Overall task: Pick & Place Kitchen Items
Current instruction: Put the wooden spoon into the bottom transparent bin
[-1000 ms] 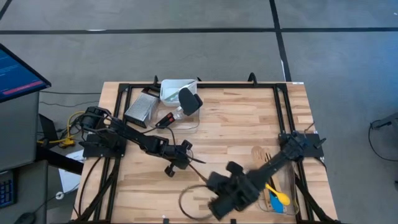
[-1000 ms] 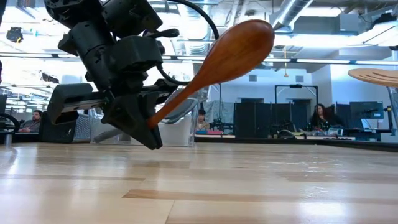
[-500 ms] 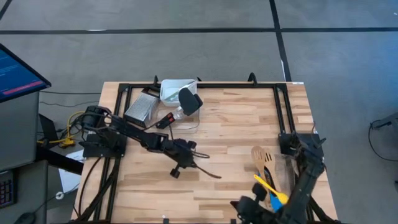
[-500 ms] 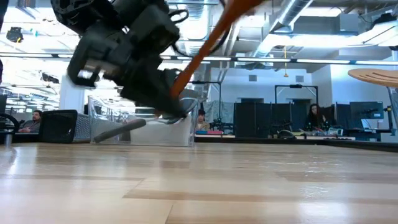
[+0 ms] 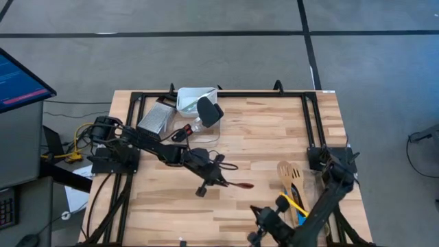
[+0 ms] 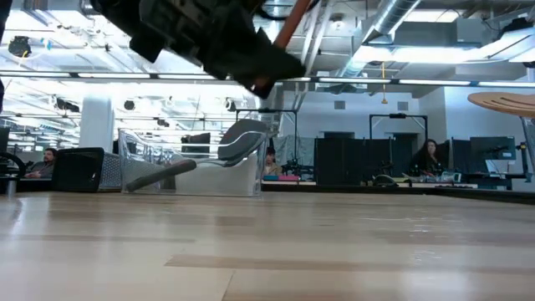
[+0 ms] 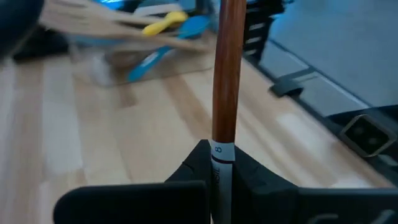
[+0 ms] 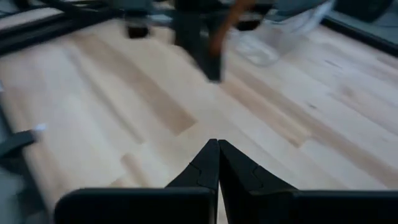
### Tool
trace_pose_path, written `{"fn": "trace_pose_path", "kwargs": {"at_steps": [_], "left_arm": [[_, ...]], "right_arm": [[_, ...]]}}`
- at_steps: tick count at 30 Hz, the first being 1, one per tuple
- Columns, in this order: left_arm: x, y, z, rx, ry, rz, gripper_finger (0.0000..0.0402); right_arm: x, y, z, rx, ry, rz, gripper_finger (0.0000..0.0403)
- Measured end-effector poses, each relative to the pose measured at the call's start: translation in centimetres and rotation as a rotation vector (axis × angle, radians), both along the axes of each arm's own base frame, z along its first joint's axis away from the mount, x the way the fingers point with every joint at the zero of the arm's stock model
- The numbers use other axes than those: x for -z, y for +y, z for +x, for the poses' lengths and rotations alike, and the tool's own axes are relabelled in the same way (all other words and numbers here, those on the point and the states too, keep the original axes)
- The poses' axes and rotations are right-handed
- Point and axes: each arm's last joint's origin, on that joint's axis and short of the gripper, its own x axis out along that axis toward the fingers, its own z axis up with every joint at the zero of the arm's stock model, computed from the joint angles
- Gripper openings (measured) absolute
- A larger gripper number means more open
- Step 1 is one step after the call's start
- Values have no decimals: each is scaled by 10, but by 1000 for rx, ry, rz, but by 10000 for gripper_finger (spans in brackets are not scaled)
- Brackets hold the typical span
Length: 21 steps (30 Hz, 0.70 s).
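I have the left gripper (image 5: 218, 175) out over the middle of the table, clamped on the handle of a wooden spoon (image 5: 235, 184); in the left wrist view its fingers (image 7: 193, 168) pinch the reddish shaft (image 7: 225, 74) at a white band, and the shaft runs forward away from the wrist; from above, the bowl end points toward the right side of the table, and the spoon is clear of the wood, carried in the air.

I read this as the transport step: the spoon is picked and on its way to a drop point; the likely target is the clear tub (image 5: 310, 207) at the right edge, where a slotted wooden turner (image 5: 286, 171) and a yellow spoon (image 5: 292, 204) already lie, with something blue beside them.

The right gripper (image 8: 217, 163) is moving well above the table at the near edge, fingers pressed together, holding nothing; its arm lies just beside that tub.

Next I need to carry the spoon further right, line its length with the tub, lower it, then release; I judge the right arm's nearness the main thing to watch.

A second tub (image 5: 195, 106) at the far left holds a black spatula (image 5: 208, 110).
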Motion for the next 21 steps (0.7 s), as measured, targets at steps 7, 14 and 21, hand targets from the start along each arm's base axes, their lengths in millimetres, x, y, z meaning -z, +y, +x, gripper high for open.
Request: {"fn": "trace_pose_path", "kwargs": {"at_steps": [7,14,21], "left_arm": [[-6,-3,2,76,-12,-45,2],[-6,-3,2,75,-14,-45,2],[-6,-3,2,76,-18,-46,2]], "right_arm": [[35,-2,-20,-17,-172,-144,0],[60,-2,-36,-69,-261,-203,0],[80,-5,-38,-151,-386,-301,0]]}}
